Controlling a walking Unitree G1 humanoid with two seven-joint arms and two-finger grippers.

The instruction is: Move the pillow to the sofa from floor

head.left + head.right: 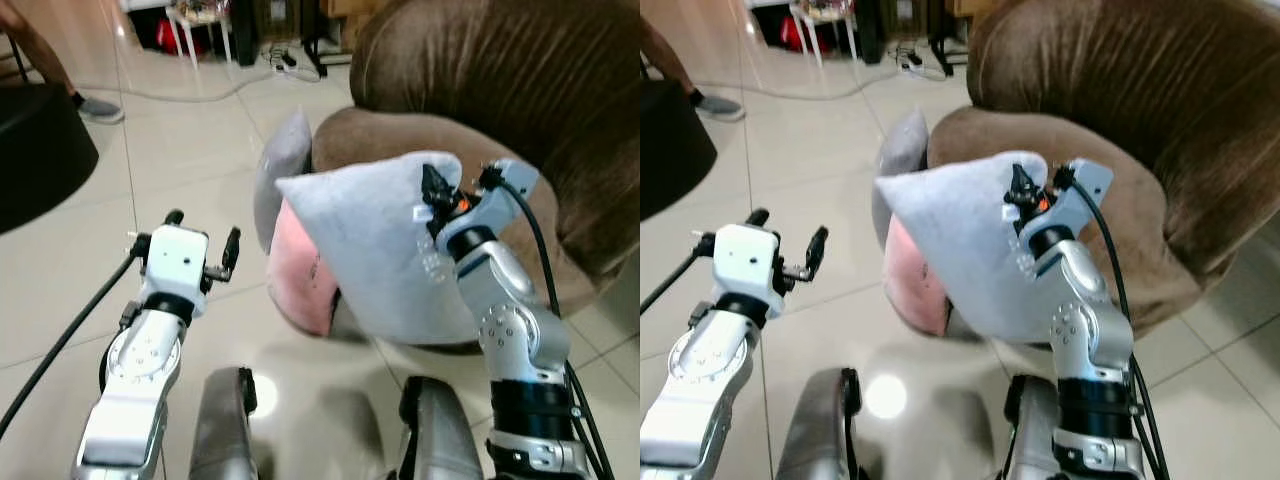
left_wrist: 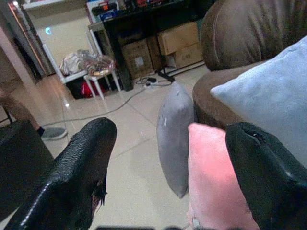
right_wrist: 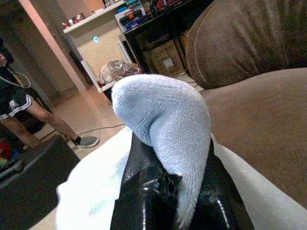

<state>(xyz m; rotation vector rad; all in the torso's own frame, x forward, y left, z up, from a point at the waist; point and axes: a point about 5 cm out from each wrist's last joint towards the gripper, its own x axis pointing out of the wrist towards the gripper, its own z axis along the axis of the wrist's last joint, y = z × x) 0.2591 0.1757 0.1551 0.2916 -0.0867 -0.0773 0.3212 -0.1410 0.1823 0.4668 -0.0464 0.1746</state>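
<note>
While the right gripper point(image 1: 445, 200) pinched the blue pillow point(image 1: 375, 245) aloft, carrying it onto the sofa point(image 1: 500, 90) seemed next; left gripper point(image 1: 200, 245) gaped empty.

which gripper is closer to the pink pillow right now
Left. The left gripper hangs open just beside the pink pillow, not touching it. The right gripper is higher, shut on a corner of the light blue pillow that overlaps the pink one.
</note>
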